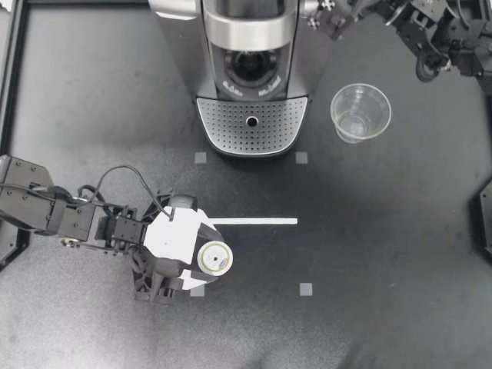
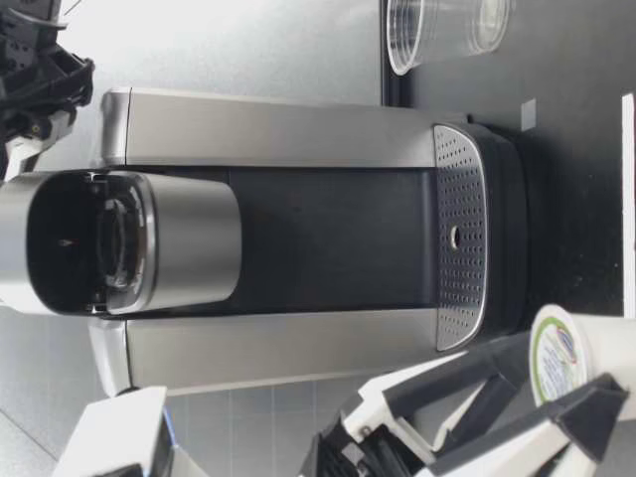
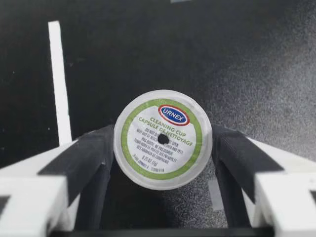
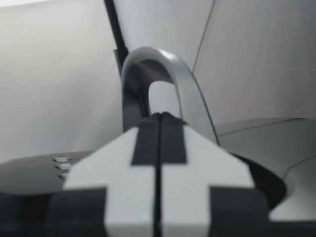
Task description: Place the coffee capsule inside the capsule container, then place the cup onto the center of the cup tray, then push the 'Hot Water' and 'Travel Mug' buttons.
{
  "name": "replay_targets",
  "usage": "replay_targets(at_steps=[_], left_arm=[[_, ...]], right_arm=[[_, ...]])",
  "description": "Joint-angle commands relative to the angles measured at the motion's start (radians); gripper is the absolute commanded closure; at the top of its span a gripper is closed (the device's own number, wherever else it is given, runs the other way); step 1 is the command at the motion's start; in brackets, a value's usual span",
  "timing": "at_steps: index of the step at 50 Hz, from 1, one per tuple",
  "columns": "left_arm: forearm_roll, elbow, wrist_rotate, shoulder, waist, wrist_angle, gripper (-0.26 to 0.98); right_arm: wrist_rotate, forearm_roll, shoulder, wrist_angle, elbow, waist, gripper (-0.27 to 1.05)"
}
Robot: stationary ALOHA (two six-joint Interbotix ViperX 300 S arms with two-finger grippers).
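My left gripper is shut on the coffee capsule, a white pod with a green-ringed foil lid facing up, low over the table's front left. The left wrist view shows both fingers pressed against the capsule from two sides. The coffee machine stands at the back with its lid raised and its capsule container open. A clear plastic cup stands right of the perforated cup tray. My right gripper is shut and empty at the machine's upper right, facing the silver handle.
A white tape line and small grey squares mark the black table. Round buttons sit on the machine's top beside my right gripper. In the low view the cup stands beside the machine, about level with the cup tray.
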Motion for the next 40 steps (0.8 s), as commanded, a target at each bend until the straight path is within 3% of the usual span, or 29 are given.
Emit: replay_targets(at_steps=[1,14,24,32,40], left_arm=[[-0.002,-0.029,0.000,-0.031,-0.002,-0.006,0.30],[0.000,-0.055,0.002,-0.044,-0.002,0.006,0.30],[0.040,-0.189,0.055,-0.150,0.008,0.170,0.30],[0.187,-0.351,0.135,-0.224,0.011,0.419,0.31],[0.453,-0.462,0.138,-0.250,0.014,0.595,0.31]], right_arm=[[-0.002,0.002,-0.008,-0.002,-0.028,-0.025,0.75],[0.032,-0.031,-0.040,-0.015,-0.018,-0.003,0.75],[0.089,-0.078,-0.127,-0.072,0.044,0.080,0.75],[0.087,-0.081,-0.204,-0.074,0.124,0.101,0.75],[0.083,-0.081,-0.262,-0.071,0.190,0.101,0.75]])
